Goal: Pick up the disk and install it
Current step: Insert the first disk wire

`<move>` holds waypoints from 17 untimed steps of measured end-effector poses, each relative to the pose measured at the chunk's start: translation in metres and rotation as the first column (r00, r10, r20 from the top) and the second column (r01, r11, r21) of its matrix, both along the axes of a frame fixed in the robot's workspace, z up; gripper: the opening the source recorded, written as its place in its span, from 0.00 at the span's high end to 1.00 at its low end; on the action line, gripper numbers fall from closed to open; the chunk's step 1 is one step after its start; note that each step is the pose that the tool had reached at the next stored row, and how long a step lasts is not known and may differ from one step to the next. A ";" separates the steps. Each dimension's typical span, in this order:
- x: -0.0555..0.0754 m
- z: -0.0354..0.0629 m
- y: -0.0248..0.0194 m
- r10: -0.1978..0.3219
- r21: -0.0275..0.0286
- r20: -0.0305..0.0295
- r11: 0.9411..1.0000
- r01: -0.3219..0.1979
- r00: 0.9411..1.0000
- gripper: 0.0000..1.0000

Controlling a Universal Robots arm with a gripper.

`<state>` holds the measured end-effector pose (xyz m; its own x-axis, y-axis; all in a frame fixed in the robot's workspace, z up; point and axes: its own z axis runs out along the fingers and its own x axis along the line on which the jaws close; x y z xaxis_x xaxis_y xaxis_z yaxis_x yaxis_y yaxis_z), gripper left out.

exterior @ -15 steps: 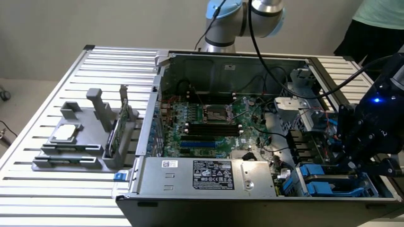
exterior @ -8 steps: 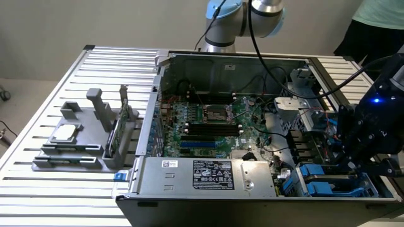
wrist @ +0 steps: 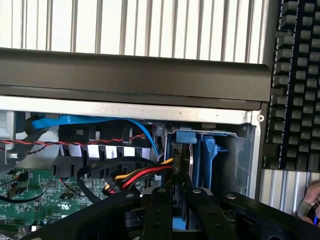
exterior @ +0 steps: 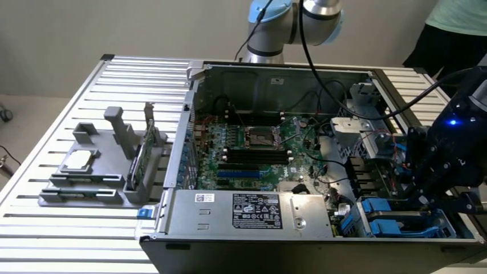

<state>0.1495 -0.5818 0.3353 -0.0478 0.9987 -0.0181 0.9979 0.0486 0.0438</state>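
disk (wrist: 183,159), silver-grey metal with blue plastic rails, pinched on edge by the black gripper (wrist: 176,200), should stay square to the blue drive bay (wrist: 212,160).

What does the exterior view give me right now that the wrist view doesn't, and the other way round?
Exterior view alone: the whole open computer case, its power supply, the grey fixture on the table at that view's left, and a person standing behind. Wrist view alone: a black keyboard beside the case, red, yellow and black cables, and the gripper at the disk. Shared: the blue drive bays and the green motherboard.
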 end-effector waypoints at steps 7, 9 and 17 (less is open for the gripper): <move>0.002 -0.0017 0.0001 0.005 0.000 0.000 1.000 -0.005 1.000 0.82; 0.002 -0.0024 0.0001 0.006 0.000 0.000 1.000 -0.006 1.000 0.82; 0.000 -0.0033 0.0000 0.012 0.000 0.000 1.000 -0.012 1.000 0.82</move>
<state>0.1495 -0.5818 0.3320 -0.0595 0.9981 -0.0177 0.9972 0.0602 0.0442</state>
